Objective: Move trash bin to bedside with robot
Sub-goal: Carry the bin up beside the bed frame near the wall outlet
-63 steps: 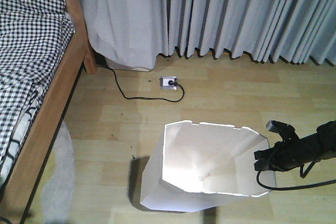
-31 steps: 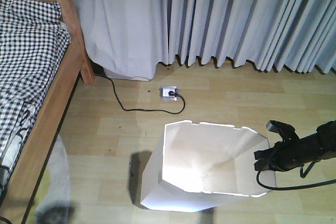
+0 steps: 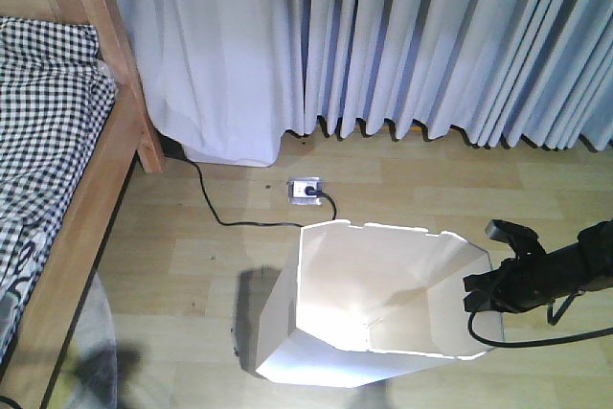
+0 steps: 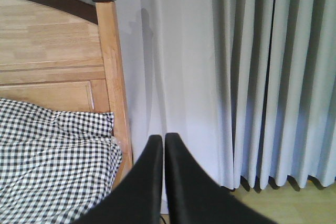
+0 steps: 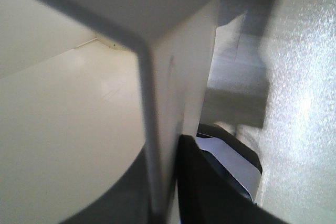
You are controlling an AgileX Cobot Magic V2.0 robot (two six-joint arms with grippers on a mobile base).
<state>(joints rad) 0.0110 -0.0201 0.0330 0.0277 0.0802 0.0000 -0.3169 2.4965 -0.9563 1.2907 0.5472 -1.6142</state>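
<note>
- The trash bin [image 3: 280,328], white and faceted, with an angular rim and a cream interior, sits low in the middle of your front view, open mouth up, above the light wooden floor [image 3: 431,208].
- You cannot tell from these views whether its base touches the floor; a dark shadow lies on the boards just to its left.
- Your right claw [image 3: 476,292] is clamped on the bin's right-hand rim. In the right wrist view the thin bin wall runs between the fingers, with one black finger [image 5: 202,182] pressed against its outer face.
- A black cable loops under the right arm, beside the bin's right wall.
- Your left claw [image 4: 164,141] is up in the air with its two black fingers pressed together and nothing between them, facing the bed's headboard post and the curtain.
- The bed [image 3: 91,203], with a light brown wooden frame and black-and-white checked bedding [image 3: 43,112], runs along the left edge, well apart from the bin.
- Grey pleated curtains [image 3: 431,45] hang to the floor behind the bin.
- A white power socket [image 3: 306,189] lies on the floor just behind the bin's far rim, with a black cord [image 3: 225,220] trailing toward the bed's corner.
</note>
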